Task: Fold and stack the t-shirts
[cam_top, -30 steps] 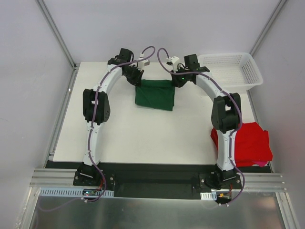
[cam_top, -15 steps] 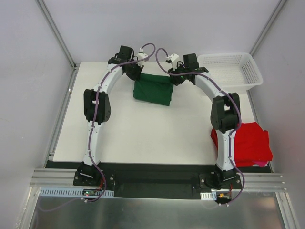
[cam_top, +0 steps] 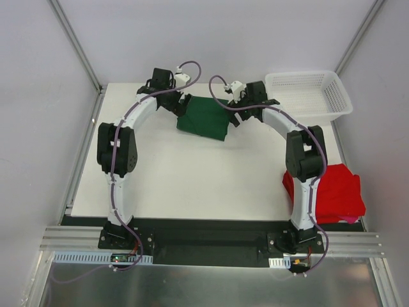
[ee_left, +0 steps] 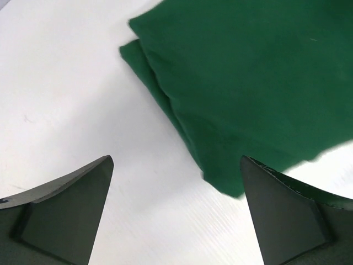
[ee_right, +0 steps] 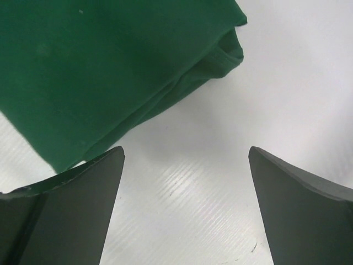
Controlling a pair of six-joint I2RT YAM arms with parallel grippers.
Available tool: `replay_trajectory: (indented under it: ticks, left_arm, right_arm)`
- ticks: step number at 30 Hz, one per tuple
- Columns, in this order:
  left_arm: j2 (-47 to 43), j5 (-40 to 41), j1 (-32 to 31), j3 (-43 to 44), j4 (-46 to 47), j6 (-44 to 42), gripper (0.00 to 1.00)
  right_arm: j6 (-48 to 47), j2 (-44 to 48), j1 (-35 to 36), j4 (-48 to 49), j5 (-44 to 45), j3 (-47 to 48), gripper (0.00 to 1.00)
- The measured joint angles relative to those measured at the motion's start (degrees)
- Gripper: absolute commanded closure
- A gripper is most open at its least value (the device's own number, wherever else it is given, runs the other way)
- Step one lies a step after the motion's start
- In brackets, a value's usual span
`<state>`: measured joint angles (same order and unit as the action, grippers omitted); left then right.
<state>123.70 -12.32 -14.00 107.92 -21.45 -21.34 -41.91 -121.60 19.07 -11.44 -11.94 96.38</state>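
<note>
Right, both tools are empty. The left gripper (ee_left: pixel 176 161) has its jaws wide apart, and so does the right gripper (ee_right: pixel 186 150); neither touches cloth.

- The green shirt (cam_top: pixel 206 118) lies folded at the far middle of the table (cam_top: pixel 192 179), sitting skewed between the two grippers. One corner lies just ahead of each gripper.
- The red shirt (cam_top: pixel 332 188) is a folded bundle at the near right corner, hard against the table edge and partly behind the right arm. It is well apart from the green one, so I'd say the stack is not made yet.

Risks:
- The layers show loose at the green shirt's folded edge. A shallow pinch would probably catch only the top layer, and the fold would open on the lift.
- If one side grips before the other, the skew gets worse.
- The red shirt is so close to the edge that a drag towards the outside could pull it off the table.
- The right arm's elbow stands over the red shirt, so a low swing might snag it.

The white mesh basket (cam_top: pixel 337 86) is at the far right corner, near the right gripper. I can see nothing in it. A wide sweep by the right arm could knock it.
</note>
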Motion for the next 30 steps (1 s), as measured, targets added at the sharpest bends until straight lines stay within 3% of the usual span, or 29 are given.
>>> replay_trajectory:
  ticks: [5,10,18,22,30]
  left_arm:
    - [-7.63,-0.7,-2.62,-6.84,1.18,1.49,0.01]
    - [-8.28,-0.52,-4.11,-7.21,2.34,3.93,0.01]
    - [3.8,0.66,-3.15,6.01,2.62,7.1,0.01]
    - [9.51,-1.18,-2.95,11.82,2.99,8.72,0.01]
    - [10.08,-9.18,-5.2,10.78,3.04,6.25,0.01]
  right_arm:
    - [2.27,2.38,0.31,-1.03,-2.78,0.07,0.0]
    - [4.85,2.19,0.59,-4.37,-5.9,4.59,0.0]
    - [10.38,-1.36,0.11,-9.62,-10.78,17.59,0.0]
    - [11.43,-1.33,-1.22,-11.74,-11.3,18.14,0.0]
    - [9.97,0.96,-2.86,-16.26,-9.62,12.07,0.0]
